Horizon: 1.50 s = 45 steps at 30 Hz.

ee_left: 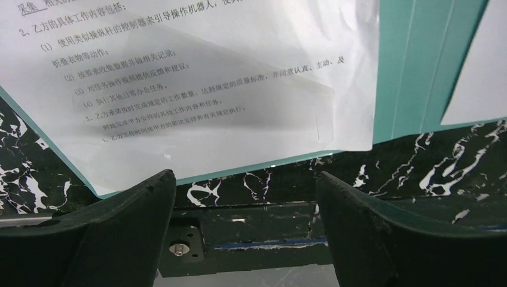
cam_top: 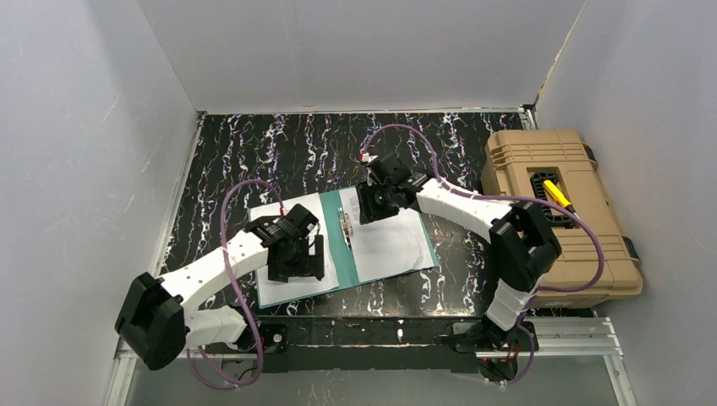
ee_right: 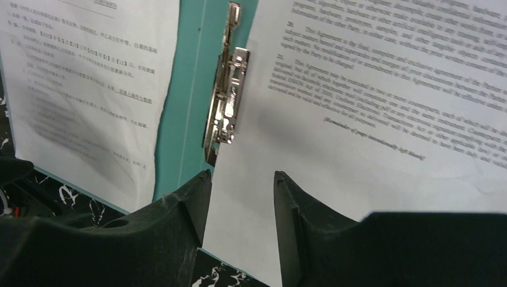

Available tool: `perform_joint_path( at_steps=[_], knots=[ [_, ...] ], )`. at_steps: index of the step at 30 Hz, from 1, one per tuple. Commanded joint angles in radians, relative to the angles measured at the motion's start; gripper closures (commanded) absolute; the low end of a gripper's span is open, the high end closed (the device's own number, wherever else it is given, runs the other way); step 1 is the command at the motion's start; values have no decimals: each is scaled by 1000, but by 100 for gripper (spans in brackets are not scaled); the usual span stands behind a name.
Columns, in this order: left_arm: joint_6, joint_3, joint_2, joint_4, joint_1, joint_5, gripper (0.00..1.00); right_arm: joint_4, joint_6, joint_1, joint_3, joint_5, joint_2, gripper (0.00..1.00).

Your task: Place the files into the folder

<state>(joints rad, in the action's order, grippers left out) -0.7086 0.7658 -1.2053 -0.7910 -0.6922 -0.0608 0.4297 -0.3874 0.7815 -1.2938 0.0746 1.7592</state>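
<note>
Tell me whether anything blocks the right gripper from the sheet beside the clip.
Nothing visible does. The right gripper hangs over the left edge of that sheet on the open folder, with the metal clip just beside it.

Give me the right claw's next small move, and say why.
Probably move the right claw left from the spine-side edge of the right-hand sheet to the metal clip. Its jaws stand partly apart astride that edge, just short of the metal clip on the spine of the folder; it is still above the sheet, so a pinch there would close on air.
</note>
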Motion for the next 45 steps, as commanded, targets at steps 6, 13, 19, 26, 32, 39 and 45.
perform_joint_path(
  at_steps=[6, 13, 19, 26, 32, 39, 45],
  knots=[
    [-29, 17, -99, 10, -20, -60, 18, -75, -35, 49, -103, 21, 96, 54],
    [-38, 0, -146, 39, -18, -65, 21, -78, -34, 50, -134, 2, 146, 60],
    [-43, -18, -170, 64, -20, -54, 24, -74, -31, 50, -152, -8, 177, 61],
    [-43, -29, -181, 85, -19, -41, 25, -71, -28, 50, -162, -22, 203, 64],
    [-47, -46, -184, 105, -20, -30, 25, -72, -28, 50, -166, -18, 222, 65],
    [-49, -56, -192, 117, -19, -24, 26, -75, -30, 49, -163, -17, 232, 69],
    [-51, -59, -198, 121, -20, -25, 26, -79, -31, 49, -152, -18, 232, 77]
  ],
)
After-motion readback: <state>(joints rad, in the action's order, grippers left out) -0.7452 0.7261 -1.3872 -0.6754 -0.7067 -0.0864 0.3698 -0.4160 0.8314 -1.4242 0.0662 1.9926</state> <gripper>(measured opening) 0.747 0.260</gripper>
